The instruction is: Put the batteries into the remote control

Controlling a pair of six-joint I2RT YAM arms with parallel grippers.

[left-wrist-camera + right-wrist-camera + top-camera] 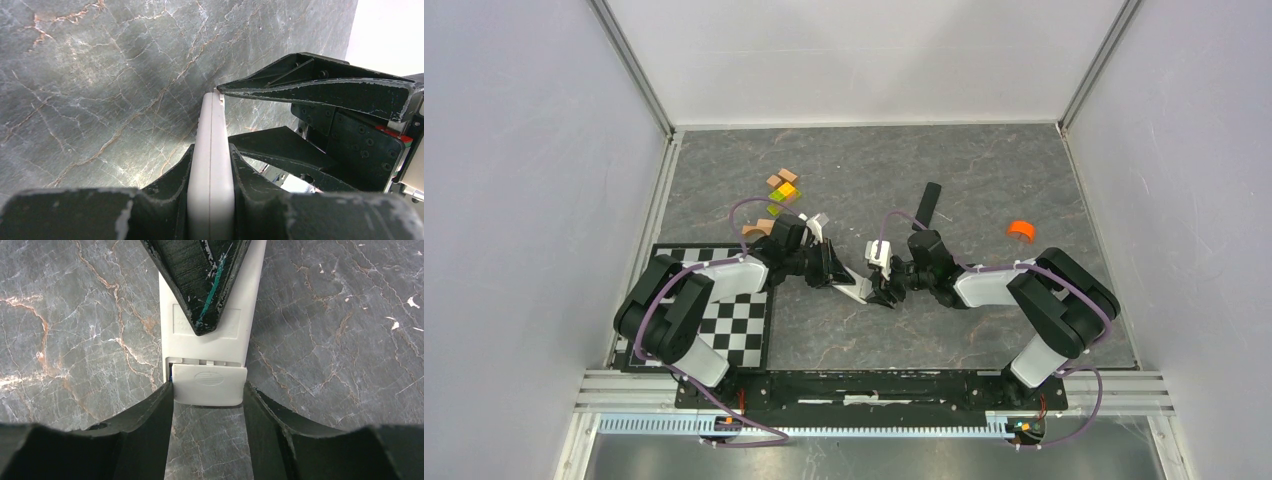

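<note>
- Writing: moulded rectangular panel on the back of the remote control [210, 347], mostly hidden behind a finger, nothing legible. The battery cover [209, 383] has an oval ribbed thumb mark.
- Thin blue sliver [171, 374] at the cover's left seam, too small to identify.
- Surface: dark grey marble-look tabletop [984, 180] with rust and white veins. A black-and-white checkerboard [736, 318] lies at its near-left.
- Room: pale plain walls on three sides, aluminium rail along the near edge.
- Also on the tabletop: small coloured blocks [781, 190] far left, slim black bar [929, 205] past centre, orange round cap [1021, 229] to the right. All are well apart from the remote.
- Remote sits mid-tabletop between the two arms, plain white back facing the right wrist camera.
- Left gripper [842, 278] – fingers pressed on both flat faces of the remote, clamping it edge-on.
- Right gripper [207, 390] – half open, fingertips by the two side edges at the cover end, straddling the remote across its width.
</note>
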